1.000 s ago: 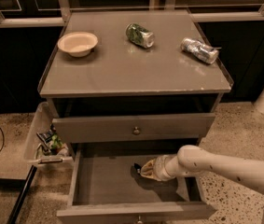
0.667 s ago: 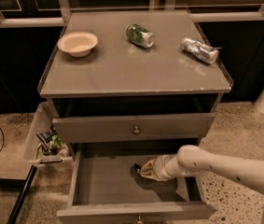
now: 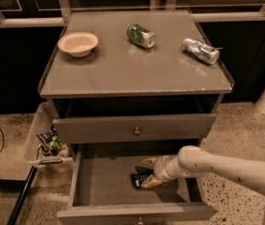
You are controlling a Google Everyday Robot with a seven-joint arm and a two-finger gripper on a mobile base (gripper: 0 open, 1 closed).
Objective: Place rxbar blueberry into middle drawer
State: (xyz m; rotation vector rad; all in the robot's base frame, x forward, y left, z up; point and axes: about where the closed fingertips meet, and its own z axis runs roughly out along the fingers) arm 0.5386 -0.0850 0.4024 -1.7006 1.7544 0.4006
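Arm (image 3: 218,165) unmoved, reaches into mid drawer (image 3: 99,184); end effector (image 3: 147,172) spread.

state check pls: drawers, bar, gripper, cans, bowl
middle drawer: pulled open.
upper drawer: shut.
rxbar blueberry: lying flat on the middle drawer's floor, next to the lower jaw.
gripper: inside the middle drawer, jaws open.
green can: crushed, on its side on the cabinet top.
silver can: crushed, on its side on the cabinet top.
bowl: upright, looks empty.
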